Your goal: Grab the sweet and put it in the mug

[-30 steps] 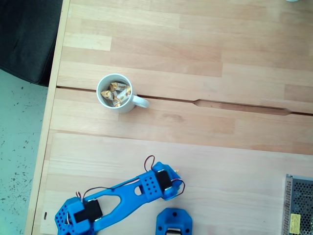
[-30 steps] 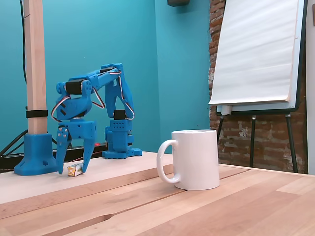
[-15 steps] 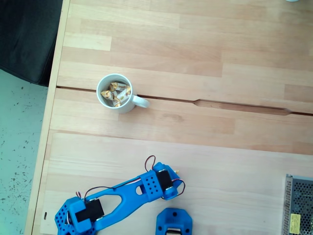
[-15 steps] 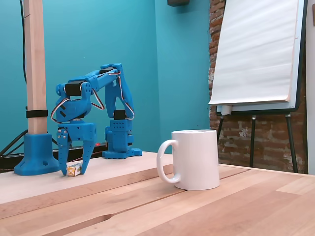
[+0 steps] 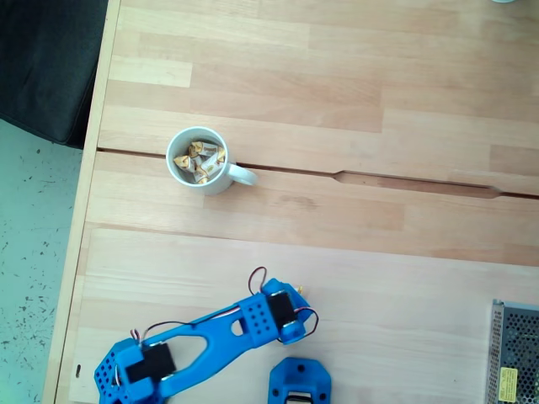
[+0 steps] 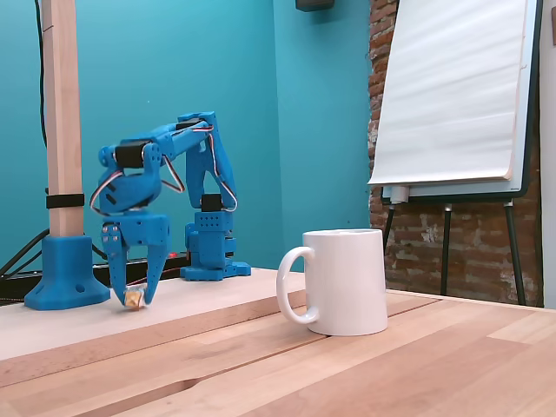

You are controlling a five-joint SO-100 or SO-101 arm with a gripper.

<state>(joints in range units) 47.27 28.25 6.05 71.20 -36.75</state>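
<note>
The white mug [image 5: 199,160] stands on the wooden table with several wrapped sweets inside it; in the low side view the mug [image 6: 343,281] is at centre with its handle to the left. My blue gripper [image 6: 133,298] points straight down at the left of that view, shut on a sweet [image 6: 134,299] still on the table. From above, the gripper's wrist [image 5: 284,310] covers the fingers, and a golden tip of the sweet [image 5: 302,294] peeks out beside it.
A wooden post in a blue base [image 6: 61,276] stands left of the arm. The arm's blue base [image 5: 299,383] sits at the table's near edge. A metal mesh box [image 5: 515,353] lies at bottom right. A flip chart [image 6: 456,95] stands behind the table.
The fingers have closed on the sweet, which was lying on the table, but not yet lifted it; it is now end-on between the fingertips.
</note>
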